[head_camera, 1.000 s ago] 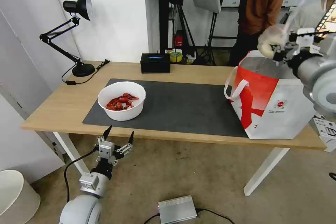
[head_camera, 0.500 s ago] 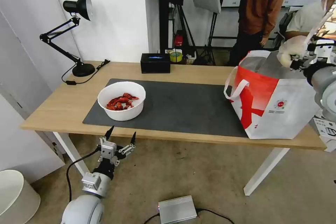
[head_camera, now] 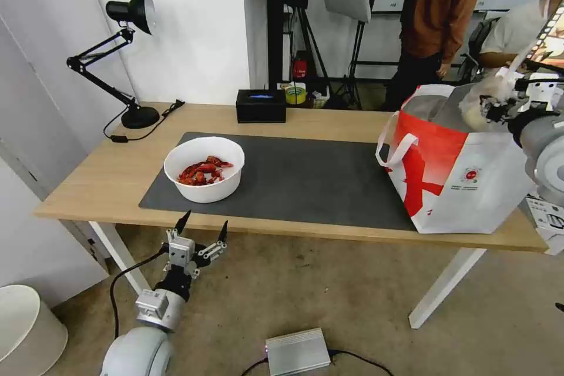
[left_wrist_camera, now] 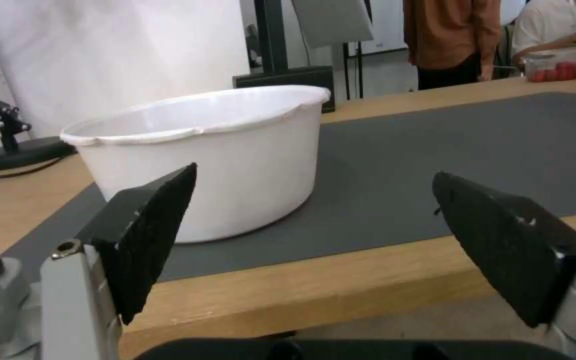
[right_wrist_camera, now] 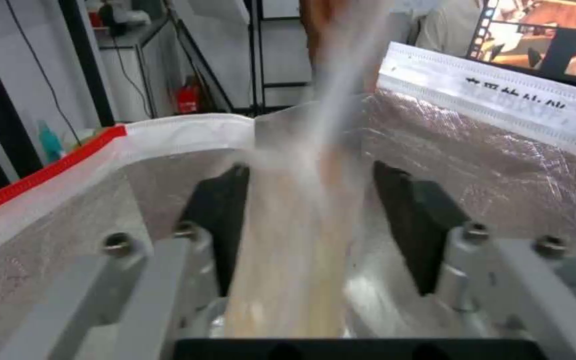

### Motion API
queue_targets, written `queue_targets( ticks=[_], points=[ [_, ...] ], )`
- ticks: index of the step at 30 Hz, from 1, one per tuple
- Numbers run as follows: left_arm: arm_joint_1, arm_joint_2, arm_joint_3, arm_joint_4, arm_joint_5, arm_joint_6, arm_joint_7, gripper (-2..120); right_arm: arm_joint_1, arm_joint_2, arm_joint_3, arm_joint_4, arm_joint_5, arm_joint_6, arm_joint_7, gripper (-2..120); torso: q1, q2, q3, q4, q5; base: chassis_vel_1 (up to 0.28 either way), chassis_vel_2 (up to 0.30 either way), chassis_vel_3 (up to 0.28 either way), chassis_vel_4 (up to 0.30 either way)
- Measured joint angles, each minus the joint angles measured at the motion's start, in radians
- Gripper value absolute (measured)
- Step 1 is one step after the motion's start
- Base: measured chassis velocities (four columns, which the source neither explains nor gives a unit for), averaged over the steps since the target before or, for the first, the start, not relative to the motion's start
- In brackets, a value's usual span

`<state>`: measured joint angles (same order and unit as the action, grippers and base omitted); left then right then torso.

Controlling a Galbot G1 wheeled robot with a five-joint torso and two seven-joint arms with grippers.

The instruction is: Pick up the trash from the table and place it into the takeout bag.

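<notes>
The black articulated desk lamp (head_camera: 126,59) was seen at the far left of the long light-wood table (head_camera: 100,179). The left gripper (head_camera: 200,228) was held in front of the table's near edge, jaws spread wide and empty, its black ribbed fingers (left_wrist_camera: 148,235) aimed at the white round bowl of red crayfish shells (head_camera: 204,169). That bowl was seen resting on the left part of the large dark grey rectangular mat (head_camera: 311,179). A small black rectangular box (head_camera: 261,106) was seen behind the mat, near the far edge. The large white takeout bag with a red panel and silver foil lining (head_camera: 455,179) was stood at the table's right end. The right gripper (head_camera: 492,108) was poised over the bag's open mouth, jaws opening to release the small knotted clear bag (right_wrist_camera: 301,235), which was dropping toward the foil interior.
</notes>
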<state>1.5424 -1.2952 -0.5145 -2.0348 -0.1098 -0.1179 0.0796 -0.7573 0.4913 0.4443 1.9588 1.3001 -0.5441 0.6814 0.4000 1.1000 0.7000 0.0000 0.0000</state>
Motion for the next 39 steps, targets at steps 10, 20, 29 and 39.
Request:
queue_targets(
  ticks=[10,20,29,39],
  points=[
    [0.006,0.005,-0.008,-0.008,-0.003,0.0,-0.001,91,-0.004,0.001,0.005,0.012,-0.025,0.022,-0.025,89,0.0,0.0,0.0,0.0,0.0,0.0,0.0,0.0,0.0],
    [0.019,0.008,-0.029,-0.028,-0.007,0.002,-0.003,91,-0.064,0.027,-0.015,0.075,-0.231,0.246,-0.209,100,0.0,0.0,0.0,0.0,-0.0002,0.0,0.0,0.0,0.0],
    [0.017,0.015,-0.045,-0.035,-0.025,0.004,-0.005,91,-0.159,0.111,-0.066,0.134,-0.358,0.384,-0.294,100,0.0,0.0,0.0,0.0,0.0,0.0,0.0,0.0,0.0],
    [0.005,0.014,-0.049,-0.035,-0.034,0.008,-0.009,91,-0.228,0.209,-0.141,0.128,-0.543,0.527,-0.341,100,0.0,0.0,0.0,-0.0001,-0.0001,0.0,0.0,0.0,0.0]
  ],
)
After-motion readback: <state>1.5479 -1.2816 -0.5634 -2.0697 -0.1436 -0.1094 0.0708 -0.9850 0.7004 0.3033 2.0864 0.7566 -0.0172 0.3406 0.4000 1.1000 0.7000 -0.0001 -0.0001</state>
